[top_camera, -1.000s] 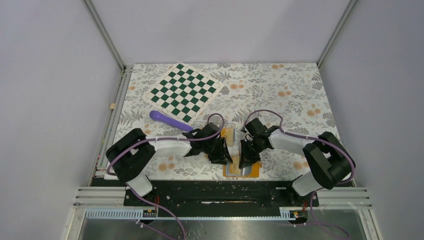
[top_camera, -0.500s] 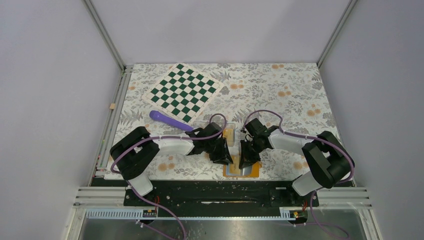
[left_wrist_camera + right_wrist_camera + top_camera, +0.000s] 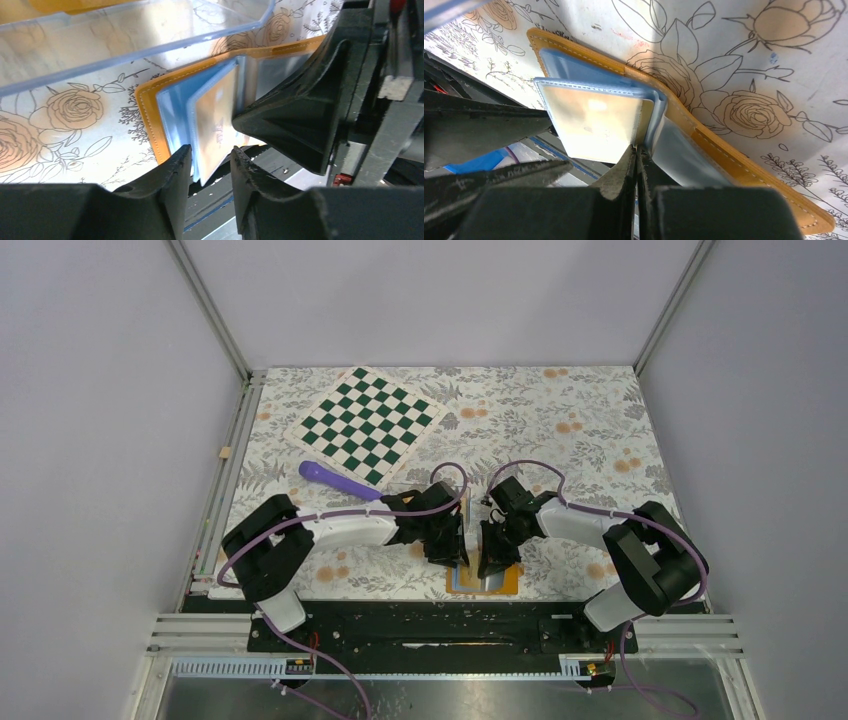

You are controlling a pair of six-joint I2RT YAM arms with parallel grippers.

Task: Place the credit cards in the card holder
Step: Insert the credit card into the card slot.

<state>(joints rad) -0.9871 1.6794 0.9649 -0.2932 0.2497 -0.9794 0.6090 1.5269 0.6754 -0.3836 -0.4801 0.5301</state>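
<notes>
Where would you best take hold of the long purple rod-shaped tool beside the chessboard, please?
I'd grip the long purple rod-shaped tool at mid-shaft from straight above, closing across its narrow width: it lies flat, slim and diagonal, shaft unobstructed.

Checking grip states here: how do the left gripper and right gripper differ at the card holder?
The left gripper has its fingers apart, straddling a clear sleeve at its edge; the right gripper is shut, fingers pressed together. The left gripper meets the sleeve from one side, the right gripper's tip from the opposite side. Both are at the open card holder.
</notes>
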